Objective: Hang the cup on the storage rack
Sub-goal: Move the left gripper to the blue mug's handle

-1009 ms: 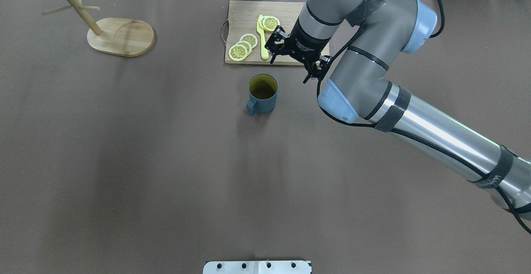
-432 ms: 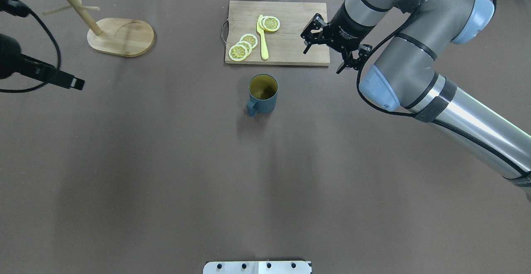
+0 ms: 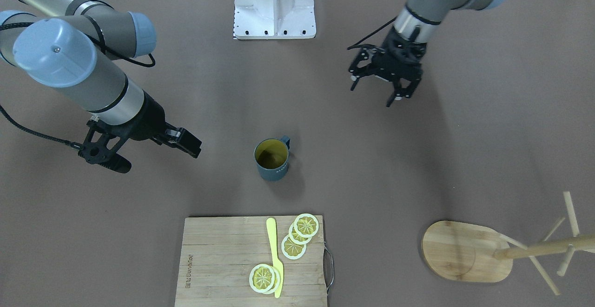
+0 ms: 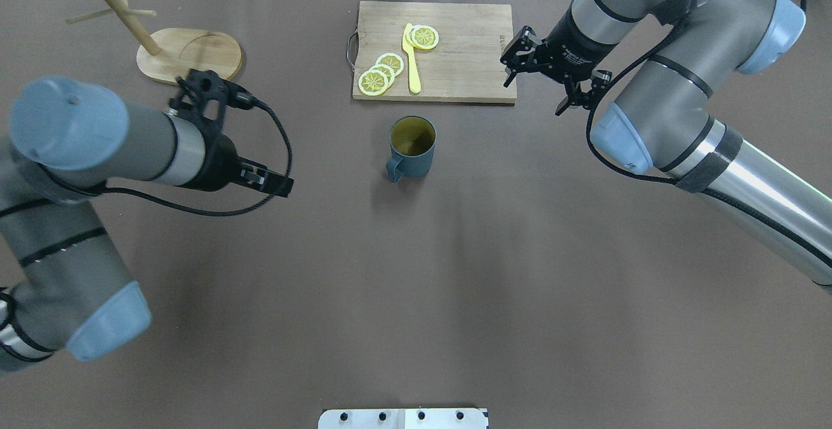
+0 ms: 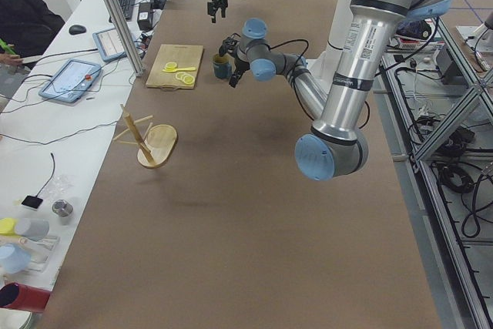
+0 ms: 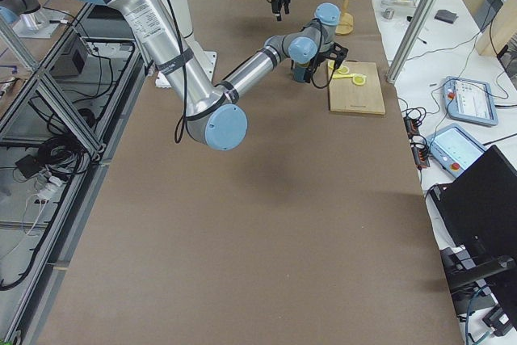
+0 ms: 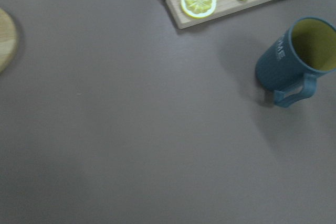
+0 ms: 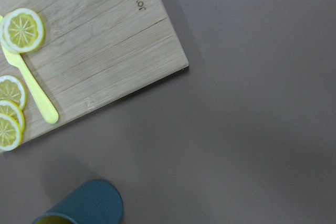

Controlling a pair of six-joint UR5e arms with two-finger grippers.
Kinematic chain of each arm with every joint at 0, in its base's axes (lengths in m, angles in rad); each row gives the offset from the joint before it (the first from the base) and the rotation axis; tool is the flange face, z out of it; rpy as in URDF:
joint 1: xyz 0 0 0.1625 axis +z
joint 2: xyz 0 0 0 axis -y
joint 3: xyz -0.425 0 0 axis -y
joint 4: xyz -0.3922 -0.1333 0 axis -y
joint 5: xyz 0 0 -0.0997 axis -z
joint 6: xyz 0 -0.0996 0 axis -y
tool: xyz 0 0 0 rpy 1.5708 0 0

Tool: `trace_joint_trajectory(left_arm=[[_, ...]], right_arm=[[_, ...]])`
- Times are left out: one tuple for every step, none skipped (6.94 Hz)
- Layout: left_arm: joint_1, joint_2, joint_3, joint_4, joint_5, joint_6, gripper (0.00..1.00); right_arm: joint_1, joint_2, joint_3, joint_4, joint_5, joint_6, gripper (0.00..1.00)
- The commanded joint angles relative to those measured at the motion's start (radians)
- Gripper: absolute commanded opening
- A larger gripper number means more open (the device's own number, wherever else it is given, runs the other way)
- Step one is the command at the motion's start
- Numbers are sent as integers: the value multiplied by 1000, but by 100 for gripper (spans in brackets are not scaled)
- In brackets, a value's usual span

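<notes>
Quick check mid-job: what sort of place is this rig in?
Probably a robotics lab, not a real kitchen: teach pendants on the side bench, aluminium framing beside the table, and the cup, rack and cutting board laid out as props.

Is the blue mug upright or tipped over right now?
Upright. The dark slate-blue mug stands on its base on the brown table, round mouth facing up, yellowish-green inside visible.

I have the cup point(image 4: 411, 147) just robot-side of the board point(image 4: 465, 58), which carries the slices point(image 4: 375, 81) and knife point(image 4: 412, 68); the rack point(image 4: 188, 58) stands well off, far left.
</notes>
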Motion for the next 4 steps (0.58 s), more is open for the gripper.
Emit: trace_joint_trajectory(left_arm=[[130,-115,139,-35,182,-32,97],[130,-118,214,-160,184,-30,97],[130,-138,293,-257,194,-6,95],[130,-170,334,-271,231,49,95]], right_arm=[[63,-78,19,0,26,-127,100],[73,-86,22,0,29,-137,100],[74,-86,22,0,29,-137,100],[74,-86,22,0,23,-138,100]])
